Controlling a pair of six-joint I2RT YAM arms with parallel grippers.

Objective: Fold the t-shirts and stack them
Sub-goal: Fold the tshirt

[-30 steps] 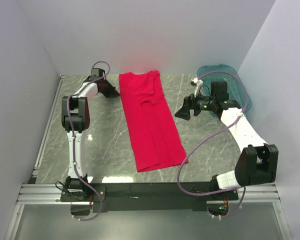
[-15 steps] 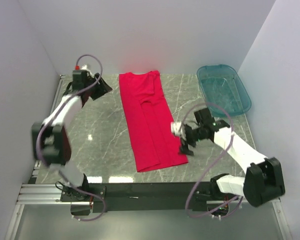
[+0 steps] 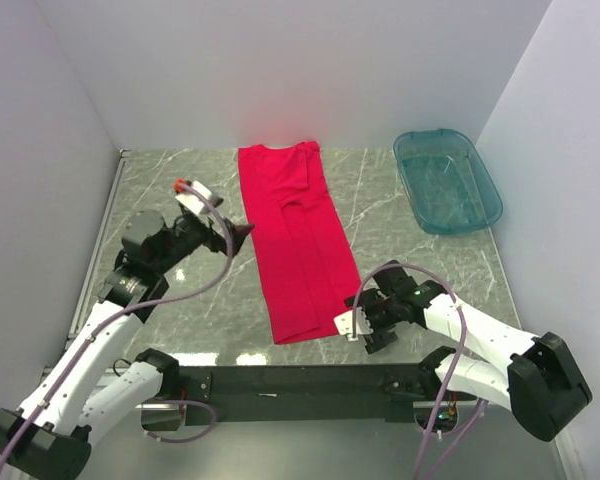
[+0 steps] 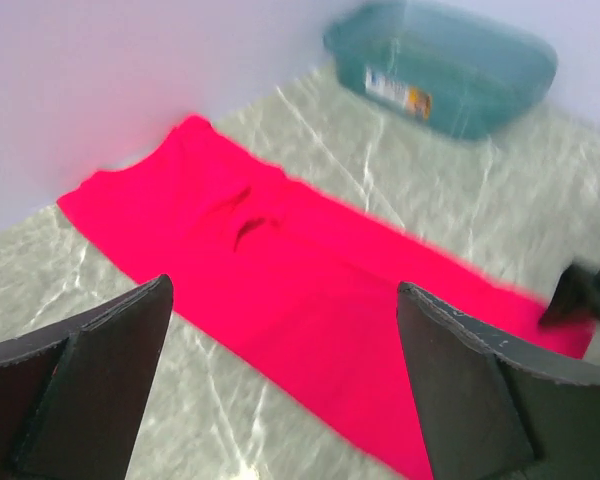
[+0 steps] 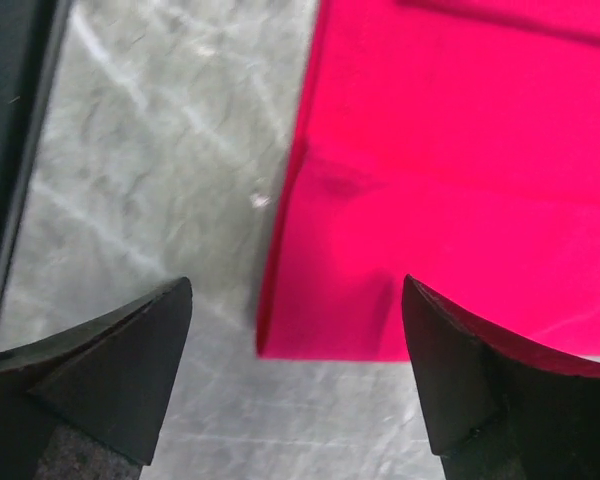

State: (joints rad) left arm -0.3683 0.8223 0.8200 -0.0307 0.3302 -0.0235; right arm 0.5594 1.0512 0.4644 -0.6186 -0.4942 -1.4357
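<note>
One red t-shirt (image 3: 295, 240) lies flat on the marble table (image 3: 410, 250), folded lengthwise into a long strip running from the back wall toward the front. My left gripper (image 3: 238, 233) hovers open just off the strip's left edge, about halfway along. In the left wrist view the t-shirt (image 4: 300, 280) fills the space beyond the left gripper (image 4: 285, 290). My right gripper (image 3: 358, 320) is open at the strip's near right corner. In the right wrist view the corner of the t-shirt (image 5: 460, 180) lies between the spread fingers of the right gripper (image 5: 298, 290). Neither gripper holds anything.
A teal translucent basin (image 3: 447, 180) stands at the back right, also visible as the basin (image 4: 450, 65) in the left wrist view. White walls close the table on three sides. The black mounting rail (image 3: 300, 382) runs along the front edge.
The left arm swung from the far left corner up beside the shirt's left edge and its gripper opened. The right arm came from beside the basin to the shirt's near right corner.
</note>
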